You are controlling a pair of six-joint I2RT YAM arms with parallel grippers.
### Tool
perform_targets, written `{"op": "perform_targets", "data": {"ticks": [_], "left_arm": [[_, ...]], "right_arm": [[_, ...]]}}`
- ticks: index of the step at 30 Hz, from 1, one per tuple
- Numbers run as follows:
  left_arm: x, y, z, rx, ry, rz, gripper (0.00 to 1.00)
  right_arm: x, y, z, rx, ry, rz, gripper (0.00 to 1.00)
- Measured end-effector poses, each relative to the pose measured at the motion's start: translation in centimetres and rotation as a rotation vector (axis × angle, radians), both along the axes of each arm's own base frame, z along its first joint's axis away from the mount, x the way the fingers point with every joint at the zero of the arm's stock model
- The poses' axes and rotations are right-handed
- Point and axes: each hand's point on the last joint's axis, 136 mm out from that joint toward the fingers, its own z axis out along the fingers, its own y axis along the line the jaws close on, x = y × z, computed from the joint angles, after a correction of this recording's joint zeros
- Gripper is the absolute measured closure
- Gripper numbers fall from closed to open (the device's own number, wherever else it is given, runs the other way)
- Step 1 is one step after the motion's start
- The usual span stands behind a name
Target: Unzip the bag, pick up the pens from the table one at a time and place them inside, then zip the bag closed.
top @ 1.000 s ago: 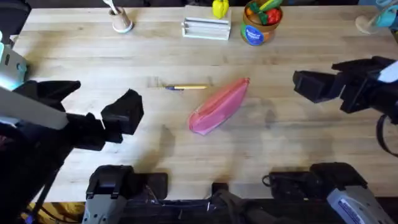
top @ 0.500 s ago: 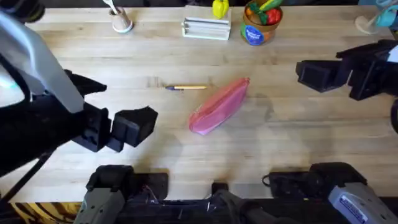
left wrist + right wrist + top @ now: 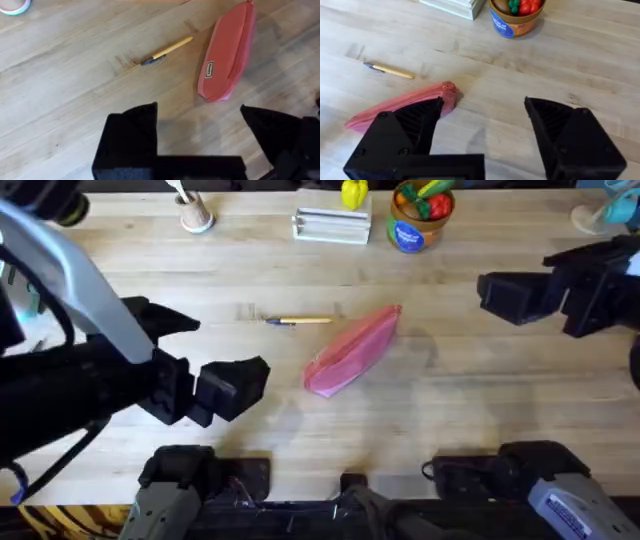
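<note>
The pink bag (image 3: 352,350) lies slanted at the middle of the table (image 3: 470,410), zipper shut as far as I can see. One pen (image 3: 298,321), tan with a dark tip, rests just left of the bag's far end. My left gripper (image 3: 250,380) hovers open, left of the bag's near end. In the left wrist view the bag (image 3: 227,52) and pen (image 3: 166,50) lie beyond the open gripper (image 3: 200,125). My right gripper (image 3: 488,292) hangs open to the bag's right. The right wrist view shows the bag (image 3: 395,105) and pen (image 3: 390,70) beyond the open gripper (image 3: 482,120).
Along the far edge stand a beige cup with white sticks (image 3: 195,215), a white box (image 3: 332,225), a yellow object (image 3: 353,193) and a tub of toy fruit (image 3: 412,220). The cup's base shows in the left wrist view.
The left arm has swung right, bringing its gripper closer to the bag's near end. The right gripper has shifted slightly right. Bag and pen have not moved.
</note>
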Motion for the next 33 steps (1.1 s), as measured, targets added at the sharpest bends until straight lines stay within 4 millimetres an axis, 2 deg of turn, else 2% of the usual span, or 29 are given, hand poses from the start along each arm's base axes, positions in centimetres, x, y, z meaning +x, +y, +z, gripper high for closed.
{"op": "perform_targets", "data": {"ticks": [5,16,19,23,29,33], "left_arm": [[0.6,-0.4,-0.5,-0.017,-0.008,-0.015,0.004],[2.5,-0.7,-0.1,-0.022,-0.048,-0.033,0.003],[3.1,-1.6,-0.9,-0.022,0.005,-0.078,0.003],[3.3,-3.8,-2.4,-0.015,0.081,-0.182,0.002],[2.0,-6.8,-3.8,-0.002,0.177,-0.295,0.002],[0.5,-7.3,-4.7,0.023,0.249,-0.279,0.004]], "right_arm": [[0.0,0.0,0.0,0.0,-0.001,0.0,0.006],[0.0,0.0,0.0,-0.002,-0.002,0.001,0.006],[0.0,0.0,0.0,-0.002,-0.002,0.001,0.006],[0.0,0.0,0.0,-0.002,-0.002,0.001,0.006],[0.0,0.0,0.0,-0.002,-0.002,0.001,0.006],[0.0,0.0,0.0,-0.002,-0.001,0.002,0.005]]}}
